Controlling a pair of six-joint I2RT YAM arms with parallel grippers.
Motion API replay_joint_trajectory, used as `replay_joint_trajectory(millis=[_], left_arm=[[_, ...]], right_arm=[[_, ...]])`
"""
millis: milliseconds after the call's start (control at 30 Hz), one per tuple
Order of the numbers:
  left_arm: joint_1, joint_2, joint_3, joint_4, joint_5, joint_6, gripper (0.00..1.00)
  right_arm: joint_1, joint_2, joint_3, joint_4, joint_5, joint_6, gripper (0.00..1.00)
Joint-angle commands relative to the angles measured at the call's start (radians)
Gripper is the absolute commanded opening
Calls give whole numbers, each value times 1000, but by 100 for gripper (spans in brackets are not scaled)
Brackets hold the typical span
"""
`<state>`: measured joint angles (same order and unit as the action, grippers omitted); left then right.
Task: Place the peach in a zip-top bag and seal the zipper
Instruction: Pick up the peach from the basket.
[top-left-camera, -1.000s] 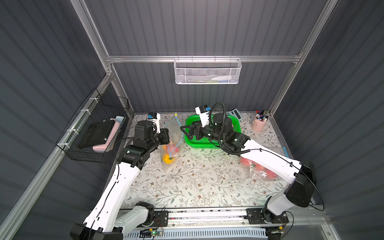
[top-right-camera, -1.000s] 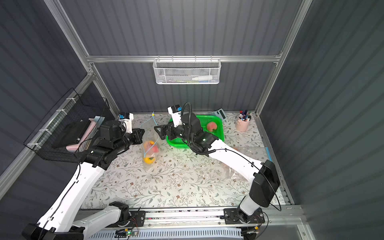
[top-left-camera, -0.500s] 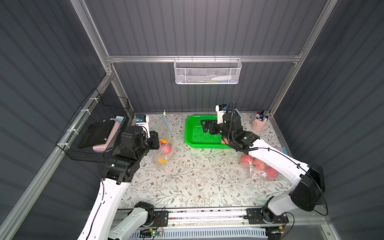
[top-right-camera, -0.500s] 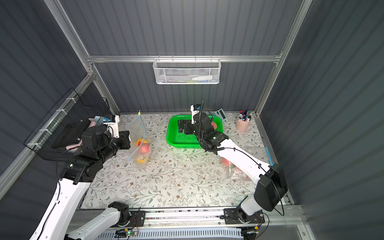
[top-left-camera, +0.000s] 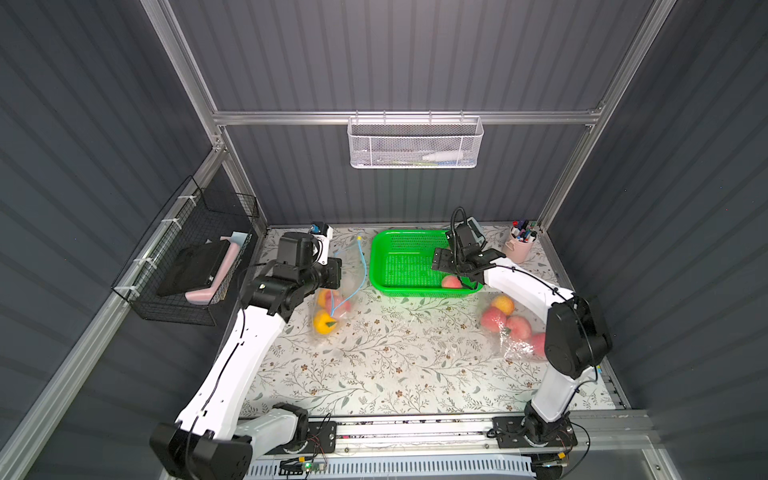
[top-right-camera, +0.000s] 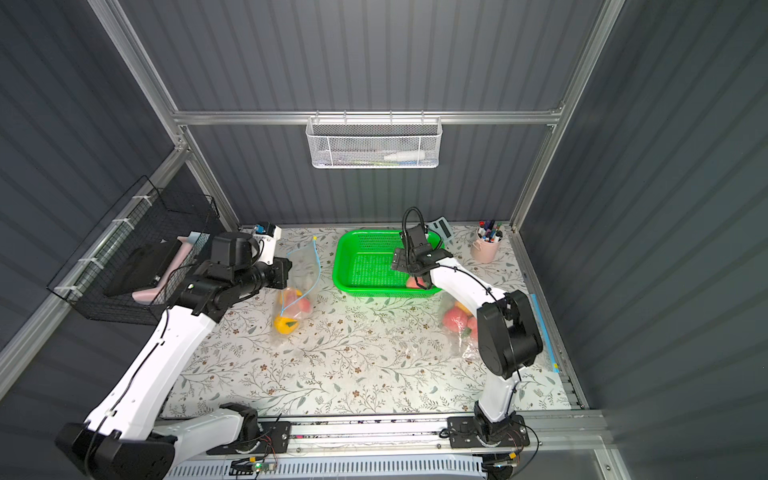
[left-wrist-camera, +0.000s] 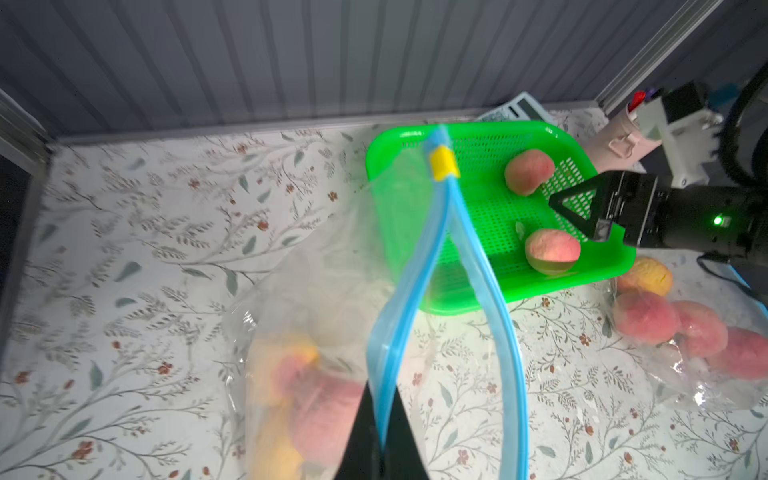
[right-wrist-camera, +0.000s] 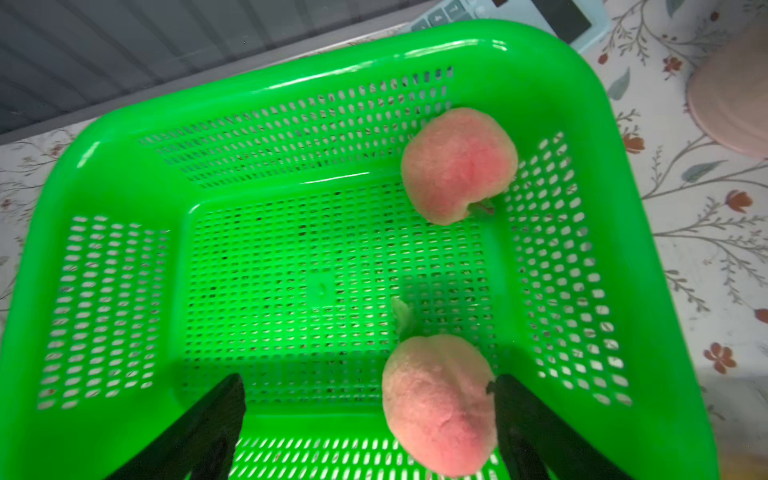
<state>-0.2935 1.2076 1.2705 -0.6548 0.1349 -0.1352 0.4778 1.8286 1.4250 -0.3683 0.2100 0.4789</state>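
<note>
A clear zip-top bag (top-left-camera: 348, 286) with a blue zipper (left-wrist-camera: 419, 266) and yellow slider (left-wrist-camera: 444, 163) hangs from my left gripper (left-wrist-camera: 380, 401), which is shut on one zipper lip. The bag's mouth gapes, and peaches with a yellow fruit (top-left-camera: 324, 322) lie in its bottom. Two peaches sit in the green basket (right-wrist-camera: 648, 257). My right gripper (right-wrist-camera: 369, 384) is open and above the basket. The near peach (right-wrist-camera: 440, 405) lies below its fingers. The far peach (right-wrist-camera: 457, 164) rests by the basket wall.
A second clear bag of peaches (top-left-camera: 513, 326) lies on the table under my right arm. A pink pen cup (top-left-camera: 519, 249) and a calculator (top-left-camera: 474, 227) stand at the back right. A black wire basket (top-left-camera: 187, 266) hangs on the left wall, a white mesh one (top-left-camera: 415, 143) on the back wall.
My right gripper left the bag's mouth, swung right over the green basket and came down toward the near peach. My left arm shifted left and back with the bag still pinched.
</note>
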Motion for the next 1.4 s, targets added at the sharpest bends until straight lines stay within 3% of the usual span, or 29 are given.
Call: replay_joint_trajectory(millis=[0,100,233,467,867,1167,1367], left_arm=[[1,34,-25,52,87,-72,0],[-1,69,-42,85,134,-125,0],[-2,72,-67,121,158,-165,0],[-2,52,-88,133,150,-169,0],[-1,61,-81,130,161,-168,0],[-1,64,-72,111,161,-163,0],[-1,63,-80,115,162,-163,0]], right_arm=[[-42,64,84,-29,1,43,91],[-60,147,165,-40,8,52,89],[-63,261,295,-93,112,20,89],[-70,368,388,-85,217,-136,89],[-90,456,443,-45,182,-285,87],[-108,484,454,-37,132,-290,80],[-112,514,490,-62,120,-295,83]])
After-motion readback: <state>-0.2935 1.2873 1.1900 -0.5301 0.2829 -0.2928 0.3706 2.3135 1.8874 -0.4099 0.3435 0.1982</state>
